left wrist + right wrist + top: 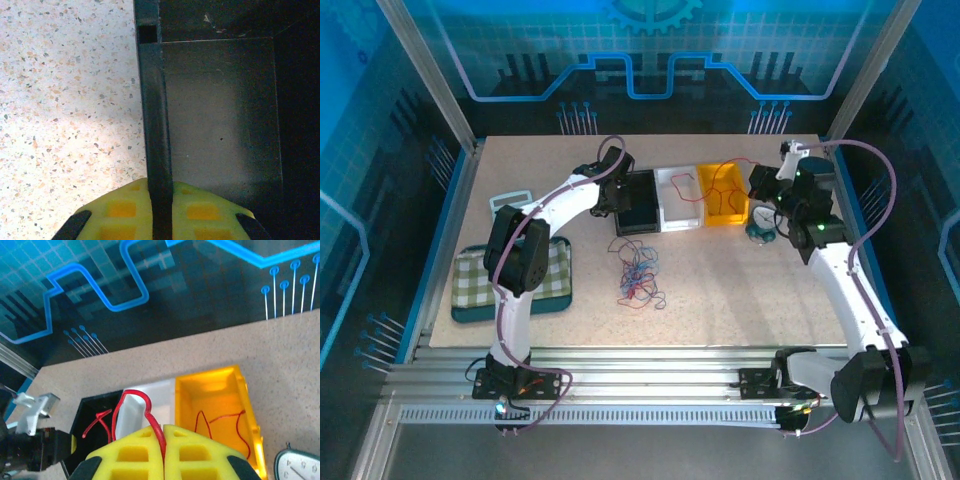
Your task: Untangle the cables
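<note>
On the left of the bins, my left claw (pixel 161 199) is clamped tight on a wall of the black bin (pixel 220 125). In front of the bins, the tangled cables (pixel 638 275) lie heaped on the table (pixel 740 290), red and blue strands knotted. Further right, a red strand (pixel 220 419) lies in the yellow bin (pixel 239 377). My right claw (pixel 163 432) is closed on a red cable (pixel 131 400) arching up from its pads.

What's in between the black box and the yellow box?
A white box sits between the black box and the yellow box, side by side in a row. The top view shows it, and so does the right wrist view.
</note>
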You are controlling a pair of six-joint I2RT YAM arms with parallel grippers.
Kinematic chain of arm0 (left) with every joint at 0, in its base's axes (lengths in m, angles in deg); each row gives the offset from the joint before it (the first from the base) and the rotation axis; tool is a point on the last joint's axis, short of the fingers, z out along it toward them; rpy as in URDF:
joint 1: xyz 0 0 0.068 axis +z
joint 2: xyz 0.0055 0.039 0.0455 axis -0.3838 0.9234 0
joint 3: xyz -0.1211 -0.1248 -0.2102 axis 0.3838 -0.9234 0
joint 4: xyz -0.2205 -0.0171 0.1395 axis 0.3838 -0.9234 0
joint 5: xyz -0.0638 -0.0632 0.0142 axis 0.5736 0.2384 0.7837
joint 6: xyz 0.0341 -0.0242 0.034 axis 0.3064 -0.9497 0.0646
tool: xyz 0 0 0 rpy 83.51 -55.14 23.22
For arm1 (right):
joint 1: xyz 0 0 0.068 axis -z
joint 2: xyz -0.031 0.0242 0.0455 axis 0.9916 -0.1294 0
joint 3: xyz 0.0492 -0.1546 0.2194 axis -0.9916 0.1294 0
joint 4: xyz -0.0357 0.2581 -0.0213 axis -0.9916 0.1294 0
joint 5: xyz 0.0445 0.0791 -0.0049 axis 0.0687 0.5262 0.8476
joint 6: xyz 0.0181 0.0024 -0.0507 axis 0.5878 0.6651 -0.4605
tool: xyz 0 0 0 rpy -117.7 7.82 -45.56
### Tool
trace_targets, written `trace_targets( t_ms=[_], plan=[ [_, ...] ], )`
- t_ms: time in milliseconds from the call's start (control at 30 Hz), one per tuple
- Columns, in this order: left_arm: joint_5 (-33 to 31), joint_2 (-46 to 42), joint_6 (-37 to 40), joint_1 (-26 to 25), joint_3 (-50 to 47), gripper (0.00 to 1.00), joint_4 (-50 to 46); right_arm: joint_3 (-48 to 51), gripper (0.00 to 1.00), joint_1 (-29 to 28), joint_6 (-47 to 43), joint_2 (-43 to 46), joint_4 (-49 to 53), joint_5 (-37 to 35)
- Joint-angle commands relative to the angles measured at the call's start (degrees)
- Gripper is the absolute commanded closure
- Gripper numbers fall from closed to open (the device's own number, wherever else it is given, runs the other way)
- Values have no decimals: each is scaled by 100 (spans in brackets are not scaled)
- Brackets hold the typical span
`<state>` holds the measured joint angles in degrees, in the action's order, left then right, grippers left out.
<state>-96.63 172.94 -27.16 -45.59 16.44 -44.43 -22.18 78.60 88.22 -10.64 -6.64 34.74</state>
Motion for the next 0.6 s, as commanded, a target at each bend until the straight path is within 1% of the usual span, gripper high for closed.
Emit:
trace_targets(
  t_ms=[0, 133, 400, 567],
  plan=[
    [12, -121, 165, 26, -159, 100, -395, -305, 100, -9, -205, -99, 170, -385],
    [5, -180, 152, 19, -218, 100, -382, -387, 100, 125, -108, -263, 306, -1042],
    [-6, -252, 127, 9, -281, 100, -290, -343, 100, 217, -249, -808, 31, -1429],
    [31, -239, 94, -1, -278, 100, -268, -663, 100, 71, -503, -1417, 419, -1831]
  ],
)
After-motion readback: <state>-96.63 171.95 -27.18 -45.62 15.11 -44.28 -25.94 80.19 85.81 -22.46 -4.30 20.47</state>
